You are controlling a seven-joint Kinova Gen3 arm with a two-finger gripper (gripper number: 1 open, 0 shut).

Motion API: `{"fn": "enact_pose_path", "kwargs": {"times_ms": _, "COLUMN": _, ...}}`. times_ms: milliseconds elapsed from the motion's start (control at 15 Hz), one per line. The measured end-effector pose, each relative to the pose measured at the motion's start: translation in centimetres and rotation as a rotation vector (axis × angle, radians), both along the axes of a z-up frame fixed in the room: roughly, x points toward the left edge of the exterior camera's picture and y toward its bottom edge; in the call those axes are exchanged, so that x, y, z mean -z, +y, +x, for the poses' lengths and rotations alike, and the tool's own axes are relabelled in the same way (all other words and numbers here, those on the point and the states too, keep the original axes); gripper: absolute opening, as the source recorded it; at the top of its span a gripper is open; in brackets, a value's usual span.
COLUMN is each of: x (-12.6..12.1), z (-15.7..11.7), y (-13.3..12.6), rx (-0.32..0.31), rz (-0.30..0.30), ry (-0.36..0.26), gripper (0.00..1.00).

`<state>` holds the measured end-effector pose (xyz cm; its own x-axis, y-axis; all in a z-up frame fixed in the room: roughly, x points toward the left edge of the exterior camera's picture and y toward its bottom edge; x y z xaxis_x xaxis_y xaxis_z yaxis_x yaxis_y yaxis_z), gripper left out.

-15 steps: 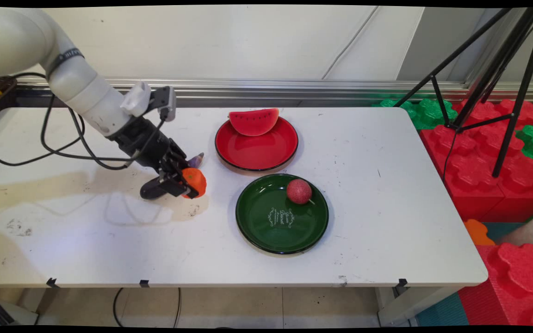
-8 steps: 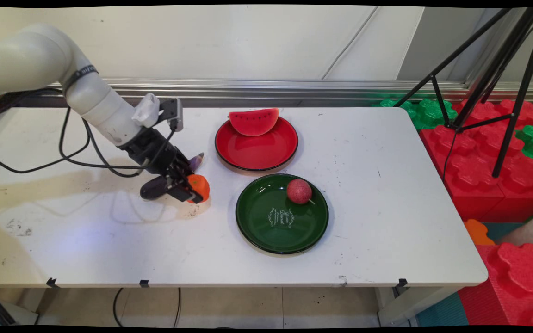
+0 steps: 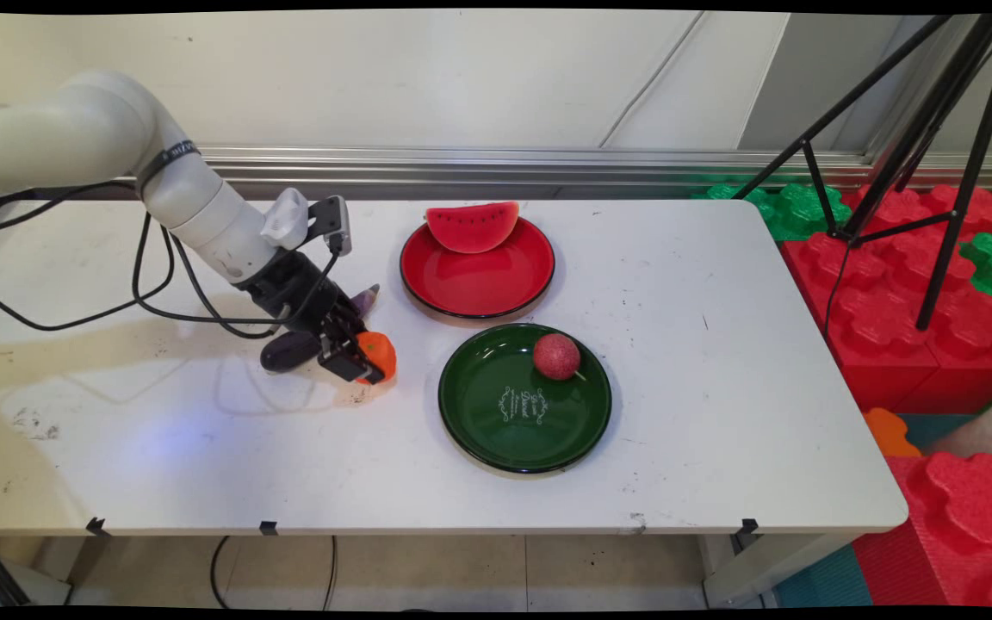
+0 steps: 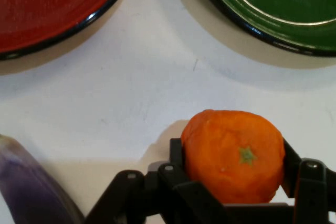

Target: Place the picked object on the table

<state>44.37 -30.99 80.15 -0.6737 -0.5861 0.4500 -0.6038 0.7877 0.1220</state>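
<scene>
Leftmost, a purple eggplant (image 3: 291, 350) lies on the white counter (image 3: 720, 387) just behind the arm's black pincer (image 3: 364, 362), which is clamped on an orange (image 4: 233, 156), one finger on each side of the fruit. Rightward from the orange, well apart from it, sit the green plate (image 3: 496, 430) with a red ball (image 3: 556, 356) and, farther back, the red plate (image 3: 479, 293) carrying a watermelon slice (image 3: 472, 226).

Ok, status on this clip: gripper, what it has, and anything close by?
Gripper shut on orange, low over the table. Eggplant right beside it. Green plate with red ball and red plate with watermelon slice stand apart.
</scene>
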Motion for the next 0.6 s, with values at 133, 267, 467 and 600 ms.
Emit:
{"fn": "enact_pose_path", "kwargs": {"times_ms": 133, "x": 0.36, "z": 0.11, "y": 0.03, "rx": -0.003, "rz": 0.004, "ry": -0.001, "gripper": 0.0}}
{"fn": "enact_pose_path", "kwargs": {"times_ms": 267, "x": 0.73, "z": 0.31, "y": 0.14, "rx": -0.005, "rz": 0.009, "ry": -0.002, "gripper": 0.0}}
{"fn": "enact_pose_path", "kwargs": {"times_ms": 467, "x": 1.05, "z": 0.55, "y": 0.28, "rx": -0.005, "rz": 0.011, "ry": 0.001, "gripper": 1.0}}
{"fn": "enact_pose_path", "kwargs": {"times_ms": 600, "x": 1.1, "z": 0.69, "y": 0.34, "rx": -0.002, "rz": 0.011, "ry": 0.003, "gripper": 1.0}}
